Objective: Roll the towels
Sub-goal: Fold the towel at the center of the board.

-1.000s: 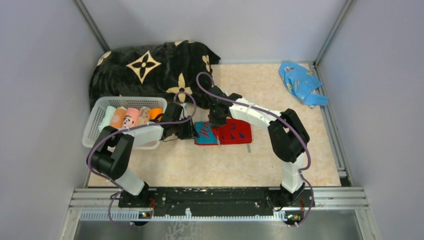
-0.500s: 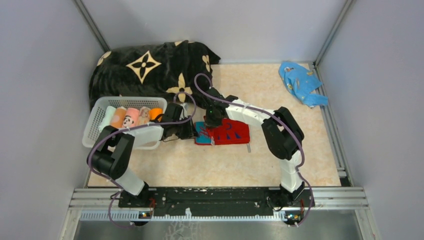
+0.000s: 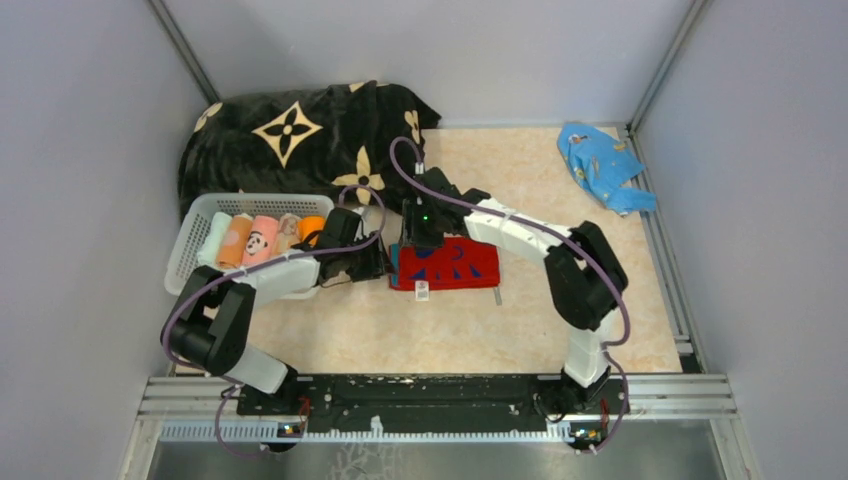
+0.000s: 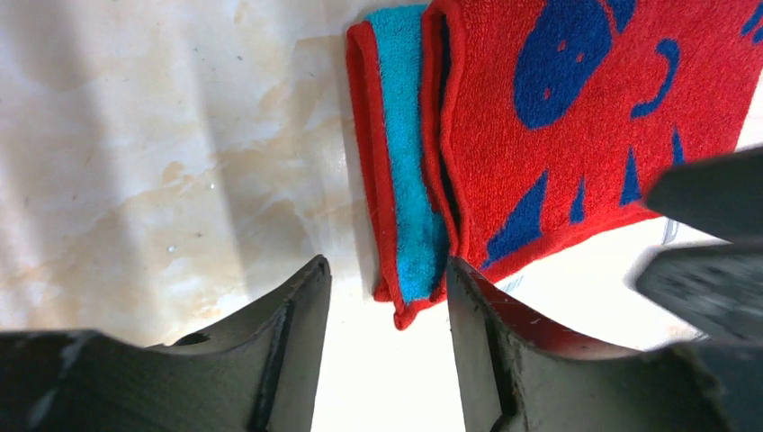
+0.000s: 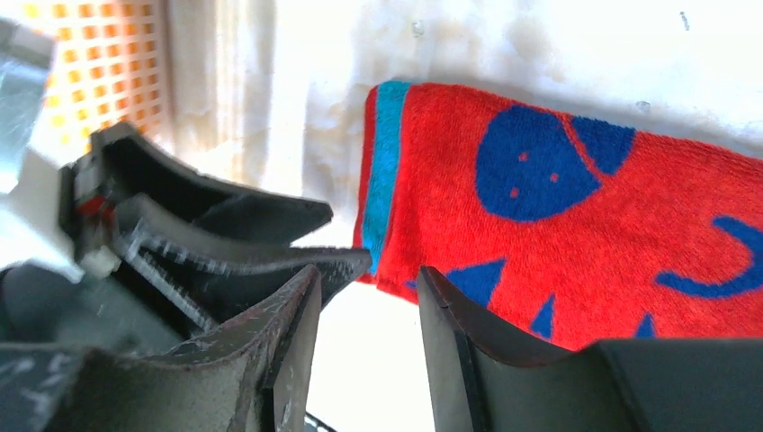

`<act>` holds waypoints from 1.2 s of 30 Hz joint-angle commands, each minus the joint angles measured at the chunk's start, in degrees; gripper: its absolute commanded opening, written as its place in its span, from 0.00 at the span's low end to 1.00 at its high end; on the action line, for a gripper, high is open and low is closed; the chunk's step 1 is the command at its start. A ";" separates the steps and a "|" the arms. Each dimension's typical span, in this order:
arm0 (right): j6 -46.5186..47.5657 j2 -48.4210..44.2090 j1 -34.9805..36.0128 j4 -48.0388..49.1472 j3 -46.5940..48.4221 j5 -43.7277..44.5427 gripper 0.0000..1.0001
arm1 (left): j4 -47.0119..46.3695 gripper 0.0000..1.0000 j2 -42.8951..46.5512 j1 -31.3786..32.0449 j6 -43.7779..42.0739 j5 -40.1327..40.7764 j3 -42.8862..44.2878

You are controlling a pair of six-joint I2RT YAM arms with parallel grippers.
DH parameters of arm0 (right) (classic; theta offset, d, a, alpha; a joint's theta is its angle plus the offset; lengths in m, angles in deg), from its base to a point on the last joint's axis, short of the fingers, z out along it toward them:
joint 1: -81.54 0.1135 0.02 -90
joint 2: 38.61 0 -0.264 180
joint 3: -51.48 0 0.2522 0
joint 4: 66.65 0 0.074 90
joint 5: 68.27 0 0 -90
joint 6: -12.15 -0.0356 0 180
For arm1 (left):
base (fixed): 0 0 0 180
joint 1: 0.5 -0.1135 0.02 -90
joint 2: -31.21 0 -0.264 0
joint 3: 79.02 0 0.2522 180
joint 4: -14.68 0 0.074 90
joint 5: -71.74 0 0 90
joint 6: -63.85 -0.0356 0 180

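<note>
Beige marbled tabletop point(image 3: 420, 330) holds a folded red-and-teal terry towel point(image 3: 455, 262), just before the released left gripper point(image 4: 387, 270) and right gripper point(image 5: 369, 274).

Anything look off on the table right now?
Blue cloth lies crumpled in the far right corner, apart from everything else. Red towel lies flat, folded rather than rolled, teal edge showing at its left end. Nothing spilled or damaged.
</note>
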 commanded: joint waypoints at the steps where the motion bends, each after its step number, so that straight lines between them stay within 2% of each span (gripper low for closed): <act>1: 4.51 -11.51 -3.60 4.94 -5.98 -2.34 0.45 | 3.27 0.58 4.49 0.38 0.34 2.69 -0.15; 8: 8.56 -24.63 -12.01 13.39 -21.64 -5.64 0.50 | 3.37 0.60 6.91 1.89 2.09 0.13 2.26; 16: 12.27 -33.80 -17.61 18.47 -33.52 -6.22 0.58 | 0.68 0.50 0.99 1.80 2.37 -1.50 6.27; 20: 13.57 -36.67 -18.28 18.77 -36.10 -4.27 0.61 | 0.19 0.43 -2.63 1.76 2.46 -2.72 8.16; 31: 15.49 -40.53 -19.64 18.93 -39.20 -1.28 0.66 | -0.42 0.40 -8.84 1.71 2.93 -3.76 9.70; 36: 15.77 -40.67 -19.75 18.78 -39.13 -0.58 0.66 | -1.22 0.28 -8.45 1.72 3.26 -4.56 9.43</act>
